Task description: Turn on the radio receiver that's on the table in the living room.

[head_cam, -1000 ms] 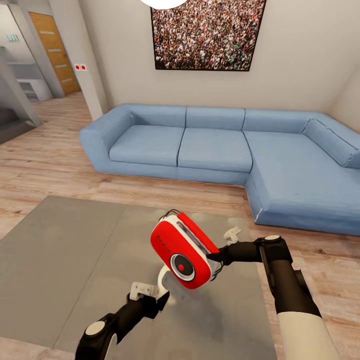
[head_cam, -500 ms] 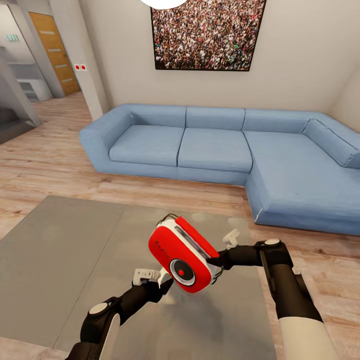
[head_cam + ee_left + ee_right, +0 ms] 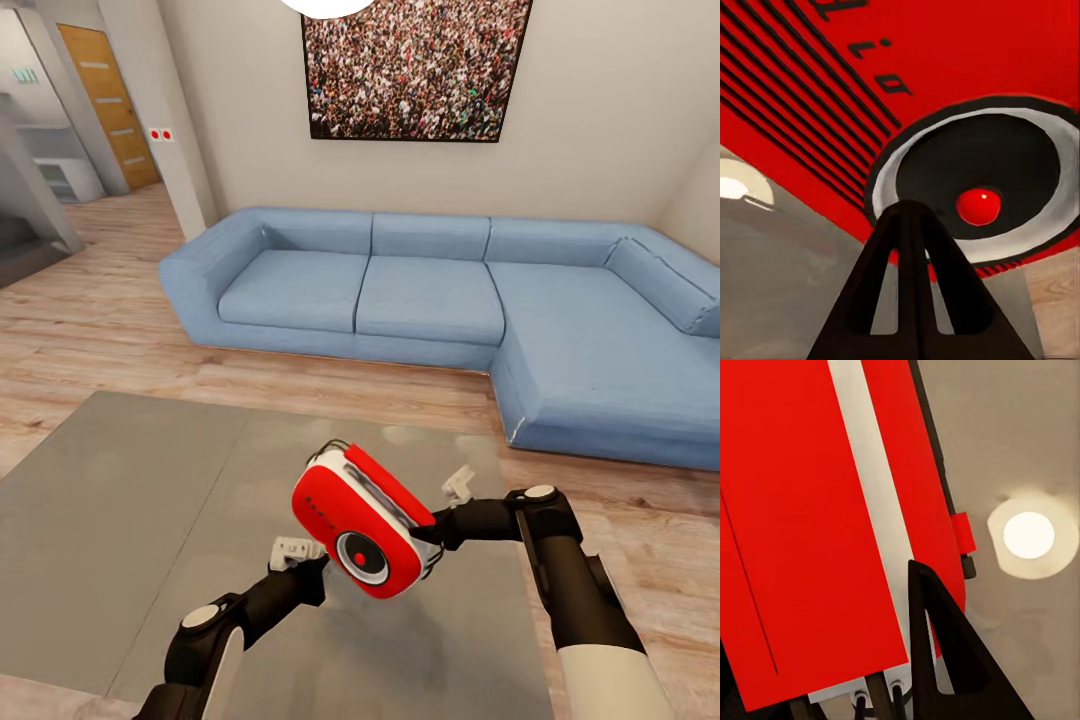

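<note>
The right gripper's fingers [image 3: 428, 532] pinch the radio [image 3: 363, 520] by its edge, holding it tilted above the surface [image 3: 120, 520]. The left fingers [image 3: 305, 570], pressed together, sit just below its face, pointing at the dial [image 3: 979, 199] with its red centre.

Head camera looks down over the table [image 3: 120, 520]; both wrist cameras sit close against the radio [image 3: 362, 520].

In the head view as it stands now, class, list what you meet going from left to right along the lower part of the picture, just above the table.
Left end effector → red radio → right end effector → right arm's black elbow.
</note>
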{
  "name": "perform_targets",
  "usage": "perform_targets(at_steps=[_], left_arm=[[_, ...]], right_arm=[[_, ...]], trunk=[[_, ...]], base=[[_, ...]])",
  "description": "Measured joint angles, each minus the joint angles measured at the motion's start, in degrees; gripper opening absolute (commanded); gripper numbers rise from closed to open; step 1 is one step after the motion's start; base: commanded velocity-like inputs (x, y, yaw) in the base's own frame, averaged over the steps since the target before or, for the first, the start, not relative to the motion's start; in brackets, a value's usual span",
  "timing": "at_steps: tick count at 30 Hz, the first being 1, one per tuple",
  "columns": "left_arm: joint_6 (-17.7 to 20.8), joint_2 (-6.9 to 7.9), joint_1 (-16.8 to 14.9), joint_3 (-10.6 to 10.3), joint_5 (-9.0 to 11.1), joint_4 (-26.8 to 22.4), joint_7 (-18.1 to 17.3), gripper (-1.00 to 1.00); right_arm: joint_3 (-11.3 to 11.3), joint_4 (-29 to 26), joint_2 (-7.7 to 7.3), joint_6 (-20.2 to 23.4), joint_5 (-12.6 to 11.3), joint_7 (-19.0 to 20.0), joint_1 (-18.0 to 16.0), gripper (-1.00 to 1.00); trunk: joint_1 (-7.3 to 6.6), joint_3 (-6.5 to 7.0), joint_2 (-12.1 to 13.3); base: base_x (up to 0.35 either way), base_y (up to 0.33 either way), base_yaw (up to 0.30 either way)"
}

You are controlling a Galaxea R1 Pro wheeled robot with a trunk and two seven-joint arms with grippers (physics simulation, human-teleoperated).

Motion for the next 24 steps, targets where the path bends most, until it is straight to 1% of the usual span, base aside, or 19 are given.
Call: perform_targets(at_steps=[3, 5, 12, 14, 18, 21, 22, 24], left_arm=[[0.0, 0.00, 0.0, -3.2, 0.0, 0.0, 0.1, -1.00], [0.0, -0.06, 0.0, -4.3, 0.1, 0.1, 0.2, -1.00], [-0.1, -0.12, 0.0, -4.8, 0.2, 1.2, 0.1, -1.00], [-0.1, -0.20, 0.0, -5.5, 0.2, 1.3, 0.1, -1.00], [-0.1, -0.42, 0.0, -7.8, 0.1, 1.3, 0.2, -1.00], [-0.2, -0.42, 0.0, -8.1, 0.1, 1.3, 0.2, -1.00], [-0.3, -0.42, -1.5, -8.1, 0.2, 1.5, 0.4, -1.00], [-0.2, -0.42, -1.9, -8.1, 0.1, 1.5, 0.5, -1.00]], right_arm=[[0.1, 0.0, 0.00, 0.0, 0.0, 0.0, 0.0, -1.00], [0.1, 0.0, 0.00, 0.0, 0.0, 0.0, 0.0, -1.00], [0.1, 0.0, 0.00, 0.0, 0.0, 0.0, 0.0, -1.00], [0.1, 0.0, 0.00, 0.0, 0.0, 0.0, 0.0, -1.00], [0.1, 0.0, 0.03, 0.0, 0.0, 0.0, 0.0, -1.00], [0.1, 0.0, 0.07, 0.0, 0.0, 0.0, 0.0, -1.00], [0.2, 0.0, 0.14, 0.0, 0.0, 0.0, 0.0, -1.00], [0.2, 0.0, 0.14, 0.0, 0.0, 0.0, 0.0, -1.00]], trunk=[[0.00, 0.00, 0.0], [0.00, 0.00, 0.0], [0.00, 0.00, 0.0], [0.00, 0.00, 0.0], [0.00, 0.00, 0.0], [0.00, 0.00, 0.0], [0.00, 0.00, 0.0], [0.00, 0.00, 0.0]], base=[[0.000, 0.000, 0.000], [0.000, 0.000, 0.000], [0.000, 0.000, 0.000], [0.000, 0.000, 0.000], [0.000, 0.000, 0.000], [0.000, 0.000, 0.000], [0.000, 0.000, 0.000], [0.000, 0.000, 0.000]])
